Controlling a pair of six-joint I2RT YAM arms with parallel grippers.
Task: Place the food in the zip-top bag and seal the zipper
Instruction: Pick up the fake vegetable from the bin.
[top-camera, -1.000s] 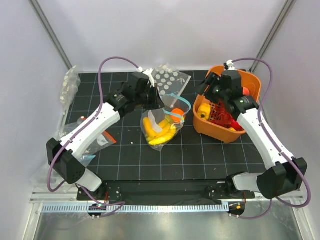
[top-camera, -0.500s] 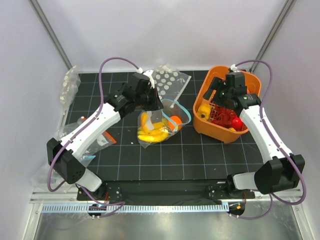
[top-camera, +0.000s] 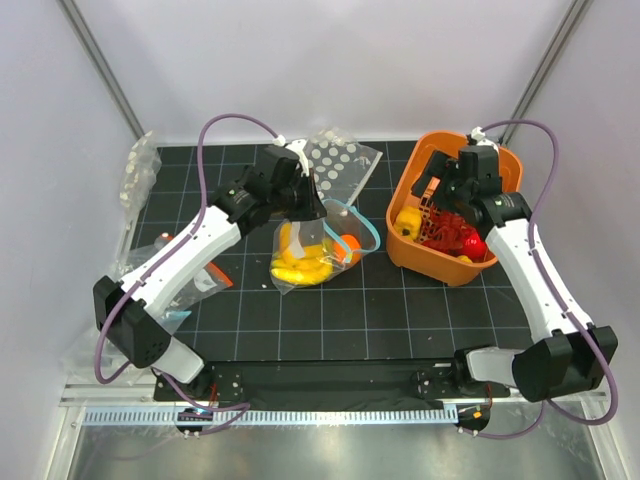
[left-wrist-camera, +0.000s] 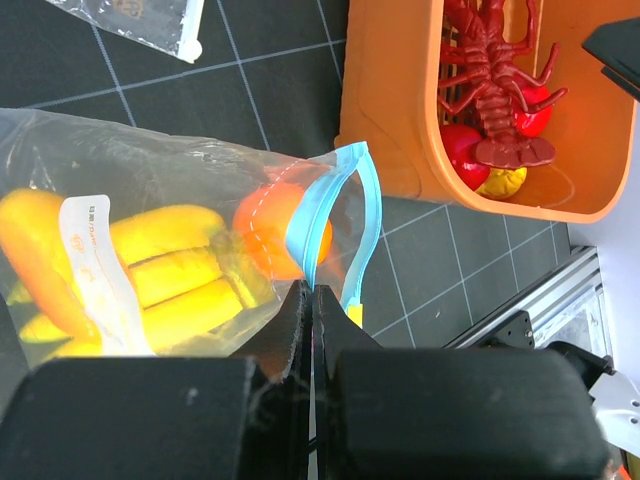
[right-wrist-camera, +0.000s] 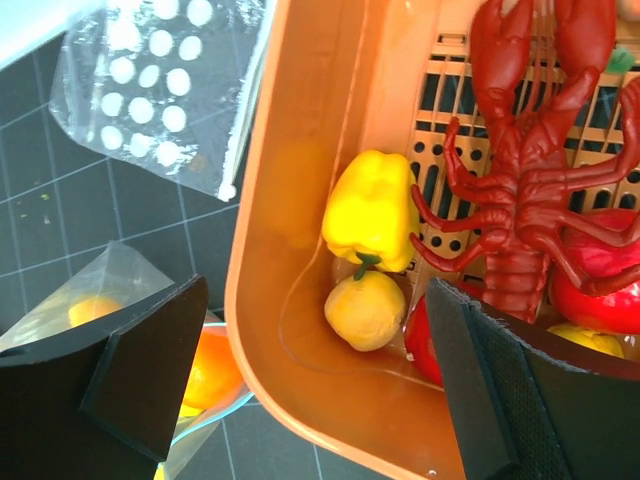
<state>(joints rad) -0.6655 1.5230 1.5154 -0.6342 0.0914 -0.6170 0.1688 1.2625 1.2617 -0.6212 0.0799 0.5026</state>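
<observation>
Mat, left edge: clear bags with orange-red strips are lying flat; a further crumpled clear bag is sitting at the far left corner

Left gripper: jaws are pressing fully together, pinching the clear plastic of the zip-top bag just below its mouth

Zip-top bag: it is lying near the middle of the mat, mouth pointing towards the right edge. It is holding the banana bunch, the orange and a yellow-orange piece; the orange is sitting nearest the mouth

Zipper: the light-blue strip is curling in an open loop, its two sides standing apart, so the mouth is gaping unsealed

Dotted bag: it is lying flat at the far edge, between the zip-top bag and the basket

Basket: the orange tub is standing at the far right corner, just beside the zip-top bag's mouth. It is carrying a yellow pepper, a small round yellow fruit, a red lobster and red apples

Right gripper: it is hovering over the basket, jaws spreading wide and gripping nothing
</observation>
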